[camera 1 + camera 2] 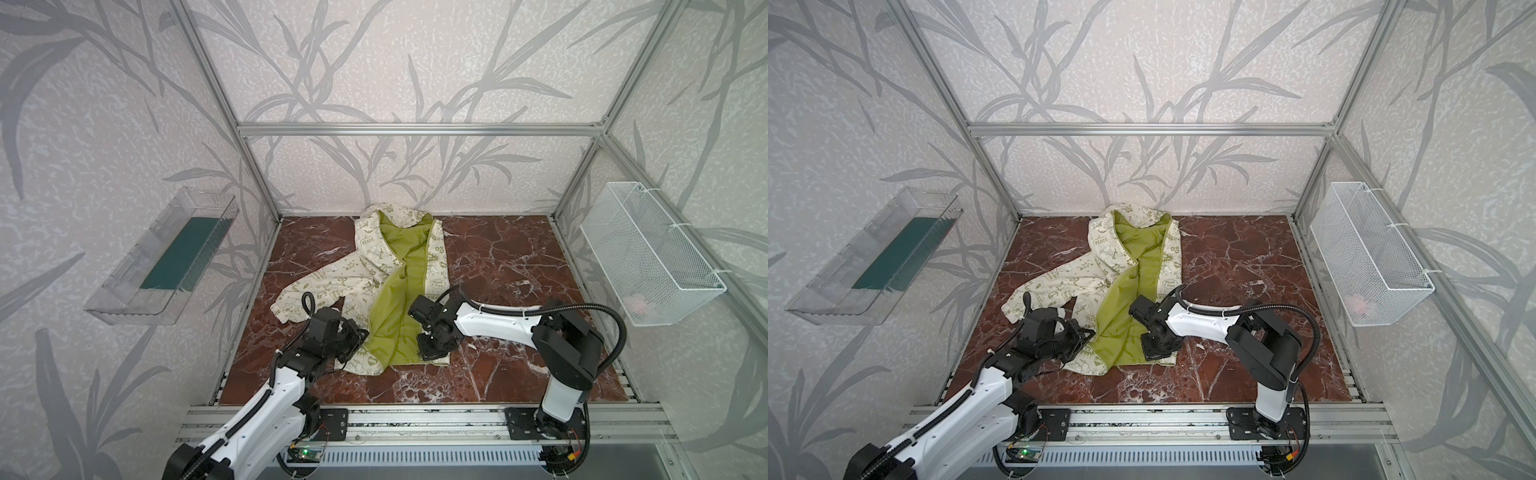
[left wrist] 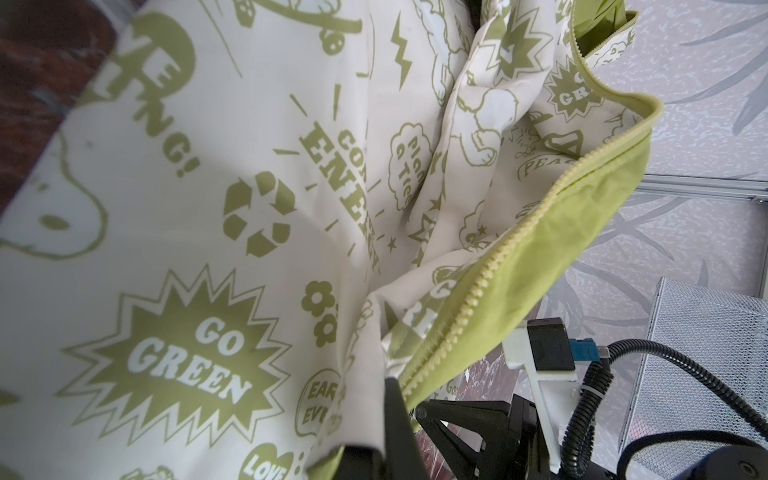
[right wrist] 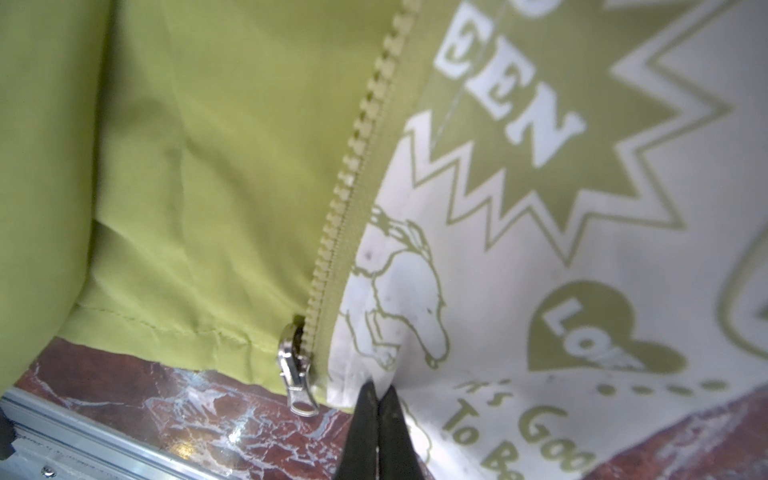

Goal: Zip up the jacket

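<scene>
Where the cream, olive-printed hooded jacket (image 1: 370,253) lies unzipped, left gripper (image 1: 360,334) pinches its zipper edge; right gripper (image 3: 376,392) jaws clamp its hem beside silver metal slider (image 3: 296,374).

We read prints on jacket (image 2: 249,104) only.
Left wrist view: "GO GREEN" in starburst (image 2: 183,361); "ENERGY" under cut-off "CON"; "LOVE" in heart (image 2: 266,465); partial "PEAC"; "EAR / EVE" in speech bubble (image 2: 318,405); "NG!" at blurred edge.
Right wrist view: "EEN", "LOV", "It's Goo / To B", all cut off.
In both top views we make out "PEACE" and "Plant a Tree".
</scene>
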Controlling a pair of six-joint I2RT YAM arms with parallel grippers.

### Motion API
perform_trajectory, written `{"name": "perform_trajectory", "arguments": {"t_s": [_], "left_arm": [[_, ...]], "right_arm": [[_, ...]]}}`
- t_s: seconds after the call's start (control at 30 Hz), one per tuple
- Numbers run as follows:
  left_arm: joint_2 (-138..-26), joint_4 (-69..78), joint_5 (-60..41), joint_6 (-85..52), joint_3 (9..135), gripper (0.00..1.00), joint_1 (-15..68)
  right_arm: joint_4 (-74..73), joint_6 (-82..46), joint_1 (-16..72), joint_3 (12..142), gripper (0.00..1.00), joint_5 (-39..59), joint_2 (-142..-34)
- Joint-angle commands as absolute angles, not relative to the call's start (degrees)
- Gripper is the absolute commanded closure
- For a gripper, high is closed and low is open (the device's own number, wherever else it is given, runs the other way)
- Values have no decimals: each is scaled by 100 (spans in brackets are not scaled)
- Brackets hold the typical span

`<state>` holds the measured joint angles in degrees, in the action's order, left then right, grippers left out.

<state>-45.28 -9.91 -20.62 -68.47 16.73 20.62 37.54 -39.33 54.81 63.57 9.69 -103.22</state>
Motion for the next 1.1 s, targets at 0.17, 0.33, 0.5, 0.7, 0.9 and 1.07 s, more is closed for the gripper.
{"name": "perform_trajectory", "arguments": {"t_s": [0.17, 0.33, 0.5, 0.7, 0.9, 1.07], "left_arm": [[-4646, -1072, -1943, -6723, 1723, 100, 2065], [-4703, -1047, -1916, -6704, 1693, 100, 2065], [-4698, -1049, -1872, -6697, 1624, 100, 2065], [-4746, -1007, -1872, -6693, 1605, 100, 2065], [-4766, -1020, -1890, -6680, 1648, 100, 2065], [-4746, -1038, -1872, -6667, 1664, 100, 2063]], "right_arm": [[2178, -4269, 5127, 5368, 100, 2099, -9375], [1837, -4294, 4907, 4986, 100, 2310, -9091], [1434, -4462, 4753, 4588, 100, 2542, -8931], [696, -4655, 4700, 4333, 98, 2829, -9295], [371, -4795, 4702, 4342, 88, 2917, -9564], [412, -4791, 4701, 4355, 86, 2929, -9570]]}}
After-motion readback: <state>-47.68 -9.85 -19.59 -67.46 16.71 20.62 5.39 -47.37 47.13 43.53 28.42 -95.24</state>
